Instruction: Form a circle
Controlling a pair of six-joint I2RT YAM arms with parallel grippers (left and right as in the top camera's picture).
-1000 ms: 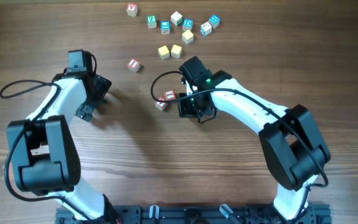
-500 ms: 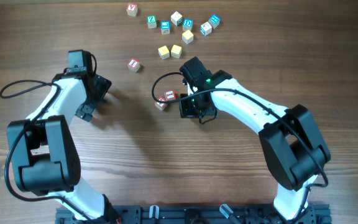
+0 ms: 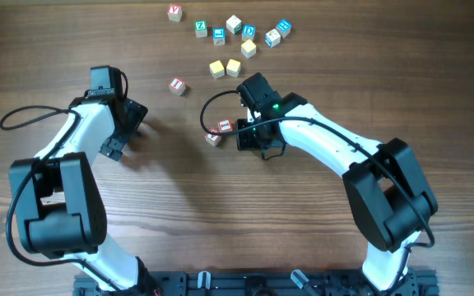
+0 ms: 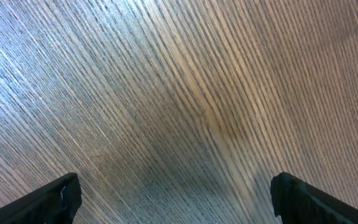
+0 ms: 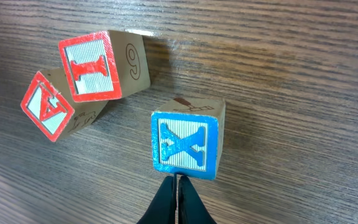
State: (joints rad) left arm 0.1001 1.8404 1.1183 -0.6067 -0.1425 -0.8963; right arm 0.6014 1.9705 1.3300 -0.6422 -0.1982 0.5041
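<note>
Two arms flank the work. At the left, the black left gripper [image 3: 127, 123] hangs over the bare wooden surface [image 3: 179, 189] with its jaws wide apart, holding nothing and well apart from every cube. Toward the middle lies the circle [image 3: 219, 131], so far only an arc. It is made of a turned red-lettered wooden cube [image 5: 47, 107] beside a second red-lettered cube marked I [image 5: 96, 65], with a blue-lettered X cube [image 5: 185, 142] near them. Just right of it, the black right gripper [image 5: 178, 190] has its jaws pressed together and empty. Its tips sit at the blue cube's near edge, and I cannot tell whether they touch. A hard nudge from here would likely drive the blue cube into the red pair and push them out of place. Pushing off-centre with so narrow a tip could also spin the cube aside rather than slide it.
</note>
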